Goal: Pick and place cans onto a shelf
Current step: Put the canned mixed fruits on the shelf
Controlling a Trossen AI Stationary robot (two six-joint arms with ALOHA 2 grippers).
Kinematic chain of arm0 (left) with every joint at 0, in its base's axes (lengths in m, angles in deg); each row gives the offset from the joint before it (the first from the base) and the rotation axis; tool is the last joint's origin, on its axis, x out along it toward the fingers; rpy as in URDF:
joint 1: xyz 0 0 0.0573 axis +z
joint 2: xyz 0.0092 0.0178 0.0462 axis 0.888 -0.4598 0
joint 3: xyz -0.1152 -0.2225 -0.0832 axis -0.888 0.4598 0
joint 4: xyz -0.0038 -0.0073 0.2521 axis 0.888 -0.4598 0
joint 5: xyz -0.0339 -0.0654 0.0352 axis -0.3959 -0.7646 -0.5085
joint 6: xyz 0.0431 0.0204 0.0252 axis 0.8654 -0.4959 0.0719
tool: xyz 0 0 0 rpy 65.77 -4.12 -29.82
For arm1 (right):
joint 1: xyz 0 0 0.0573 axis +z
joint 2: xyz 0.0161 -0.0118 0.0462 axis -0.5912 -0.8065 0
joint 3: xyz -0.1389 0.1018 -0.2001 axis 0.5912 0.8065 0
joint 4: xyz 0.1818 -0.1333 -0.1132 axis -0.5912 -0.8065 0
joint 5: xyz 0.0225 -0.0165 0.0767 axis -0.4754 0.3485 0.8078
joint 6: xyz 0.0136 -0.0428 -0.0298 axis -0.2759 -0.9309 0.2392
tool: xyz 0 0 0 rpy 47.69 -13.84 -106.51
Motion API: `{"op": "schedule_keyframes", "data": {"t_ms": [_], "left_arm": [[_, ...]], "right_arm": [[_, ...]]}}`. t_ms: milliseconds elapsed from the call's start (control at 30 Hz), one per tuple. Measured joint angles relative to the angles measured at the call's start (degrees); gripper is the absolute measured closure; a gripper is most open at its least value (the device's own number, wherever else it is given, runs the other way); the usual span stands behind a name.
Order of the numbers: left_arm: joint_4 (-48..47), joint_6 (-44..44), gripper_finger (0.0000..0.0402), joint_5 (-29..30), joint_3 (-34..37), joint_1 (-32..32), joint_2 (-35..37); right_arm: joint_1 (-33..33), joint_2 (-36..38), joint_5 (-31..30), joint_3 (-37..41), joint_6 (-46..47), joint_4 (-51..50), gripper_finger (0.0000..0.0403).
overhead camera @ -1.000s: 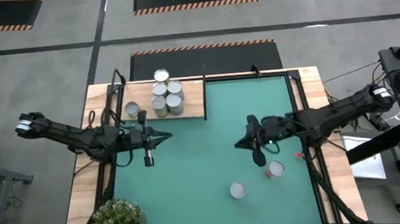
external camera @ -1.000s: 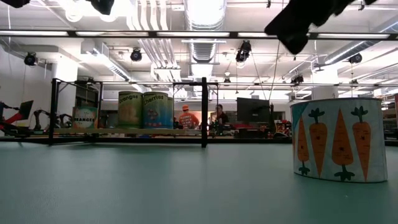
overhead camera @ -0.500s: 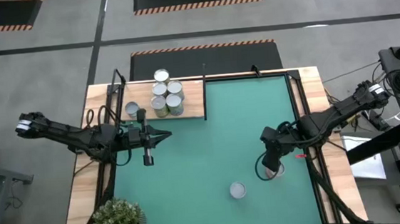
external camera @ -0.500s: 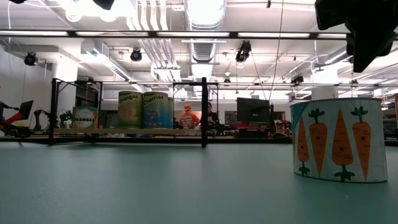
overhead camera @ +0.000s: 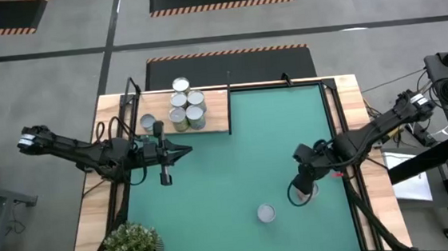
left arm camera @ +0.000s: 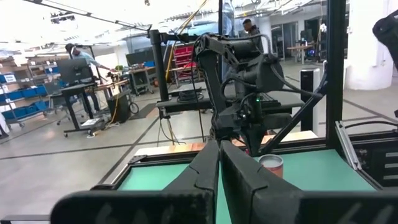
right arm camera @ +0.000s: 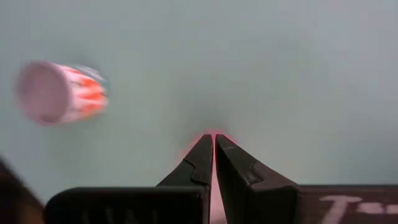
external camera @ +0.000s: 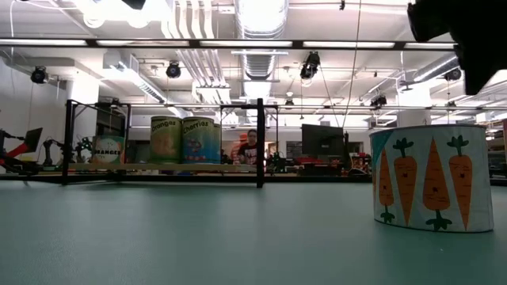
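Cans (overhead camera: 185, 106) cluster on the shelf (overhead camera: 216, 110) at the table's far left corner, two more near the front edge, one (overhead camera: 266, 213) clear, one under the closed, empty right gripper (overhead camera: 297, 196); left gripper (overhead camera: 184, 152) closed, empty.

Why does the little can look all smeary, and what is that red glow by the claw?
In the right wrist view the carrot can is blurred, edges smeared, and a red glow sits on the green mat at the shut right claw. In the low view the carrot can is sharp, under glaring ceiling lights.
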Motion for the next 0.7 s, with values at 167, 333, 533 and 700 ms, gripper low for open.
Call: {"op": "schedule_keyframes", "data": {"t_ms": [167,333,533,700], "left_arm": [[-0.18,1.27,0.0402,0.00,-0.07,0.00,-0.02],[-0.13,2.43,0.0402,0.00,-0.07,0.00,0.00],[-0.13,2.76,0.0402,0.02,-0.09,0.00,0.00],[-0.17,2.78,0.0402,0.02,-0.09,0.00,0.00]], "right_arm": [[2.16,-6.89,0.61,-7.38,3.18,-15.43,0.0394],[3.06,-12.43,1.63,-13.48,2.17,-20.36,0.0394],[3.28,-15.10,3.05,-15.06,1.65,-20.16,0.0394],[3.96,-15.40,3.06,-14.17,2.54,-19.98,0.0393]]}}
